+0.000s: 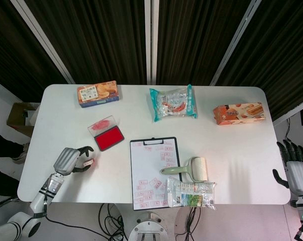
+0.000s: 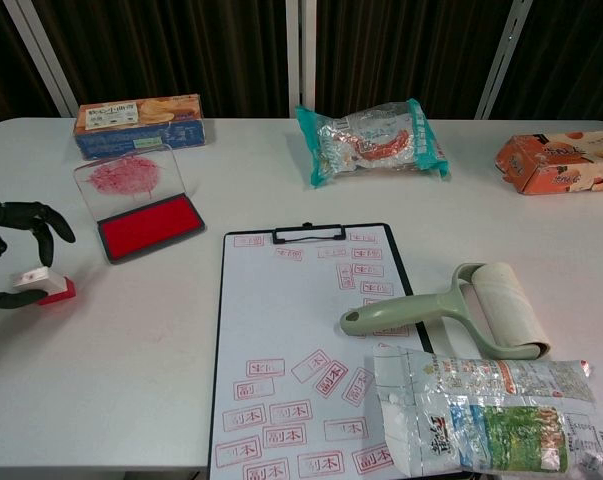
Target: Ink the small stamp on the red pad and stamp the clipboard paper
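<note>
The small stamp (image 1: 88, 163) (image 2: 45, 285), white on top with a red base, sits on the table at the front left. My left hand (image 1: 69, 159) (image 2: 6, 255) is around it with fingers spread and lifted above it; the thumb lies low beside the stamp, and I see no grip. The red ink pad (image 1: 109, 138) (image 2: 151, 226) lies with its lid raised, to the right of and beyond the stamp. The clipboard paper (image 1: 150, 170) (image 2: 296, 330) carries several red stamp marks. My right hand (image 1: 295, 169) hangs off the table's right edge, fingers extended, holding nothing.
A green lint roller (image 1: 191, 169) (image 2: 461, 310) lies across the clipboard's right edge, with a snack bag (image 1: 190, 193) (image 2: 491, 410) over its lower right corner. A biscuit box (image 1: 97, 93), a teal packet (image 1: 173, 103) and an orange box (image 1: 239, 113) line the far side.
</note>
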Motion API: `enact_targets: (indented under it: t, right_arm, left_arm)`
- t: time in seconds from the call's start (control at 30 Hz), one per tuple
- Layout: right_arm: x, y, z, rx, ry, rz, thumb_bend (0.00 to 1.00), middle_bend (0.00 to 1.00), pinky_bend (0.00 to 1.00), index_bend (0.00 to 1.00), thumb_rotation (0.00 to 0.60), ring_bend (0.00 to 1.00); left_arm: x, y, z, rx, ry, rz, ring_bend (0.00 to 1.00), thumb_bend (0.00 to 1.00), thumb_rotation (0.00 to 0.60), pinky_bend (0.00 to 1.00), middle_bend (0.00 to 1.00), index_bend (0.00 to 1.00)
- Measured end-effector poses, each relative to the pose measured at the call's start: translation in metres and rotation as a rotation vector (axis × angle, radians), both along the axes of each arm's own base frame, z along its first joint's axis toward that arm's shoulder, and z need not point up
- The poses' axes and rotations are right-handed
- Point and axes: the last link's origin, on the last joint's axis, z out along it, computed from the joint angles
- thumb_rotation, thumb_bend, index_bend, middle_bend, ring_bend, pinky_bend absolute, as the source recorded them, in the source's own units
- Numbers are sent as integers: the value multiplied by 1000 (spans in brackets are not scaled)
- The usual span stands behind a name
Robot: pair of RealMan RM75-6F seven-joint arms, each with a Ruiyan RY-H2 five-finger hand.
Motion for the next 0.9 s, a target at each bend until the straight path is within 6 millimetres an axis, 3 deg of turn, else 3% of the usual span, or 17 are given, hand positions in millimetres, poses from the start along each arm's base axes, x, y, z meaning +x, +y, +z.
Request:
enact_targets:
  t: [0.67,0.8,0.9]
  right_arm:
    - [0,1,2,-6,2,-2,276,0,0,0,600,0]
    - [2,0,2,-7,2,3,276,0,0,0,600,0]
    - [3,-1,2,-6,1,5,276,0,0,0,600,0]
  left_arm:
    - [1,3,6,19,-17,7,1000,184,600,1000,454,330]
    - [5,7,19,70,-41,-8,976,133,600,1000,444,331]
    - [9,7,36,128,-68,-24,888,103,600,997,439,348]
